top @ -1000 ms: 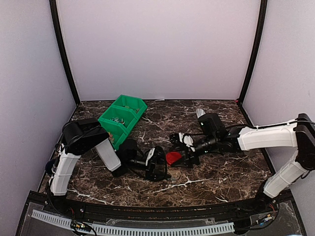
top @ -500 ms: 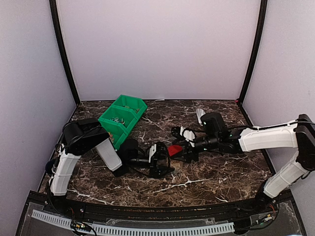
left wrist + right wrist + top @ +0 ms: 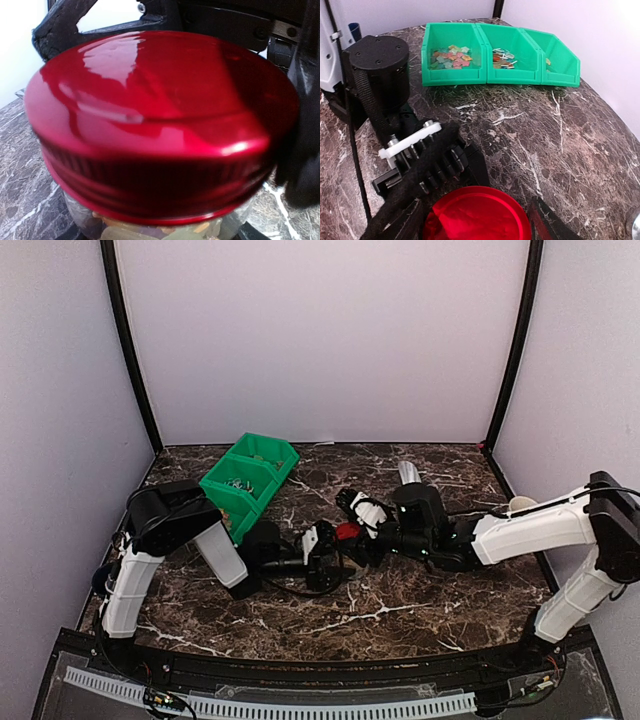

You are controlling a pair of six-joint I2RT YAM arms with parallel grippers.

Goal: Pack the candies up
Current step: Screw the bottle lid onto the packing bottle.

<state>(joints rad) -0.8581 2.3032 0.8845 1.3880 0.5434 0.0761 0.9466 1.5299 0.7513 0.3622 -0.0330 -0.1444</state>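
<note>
**Desk:** What's in frame?

**Operator:** My right gripper clamps the round glossy red metal lid, a finger on either side of it, over the mouth of the clear glass jar held between my left gripper fingers. Small orange and tan candies lie inside, below the lid.

**Desk:** Elsewhere?

**Operator:** More candies fill the green plastic bins, well beyond my right fingertips.
</note>
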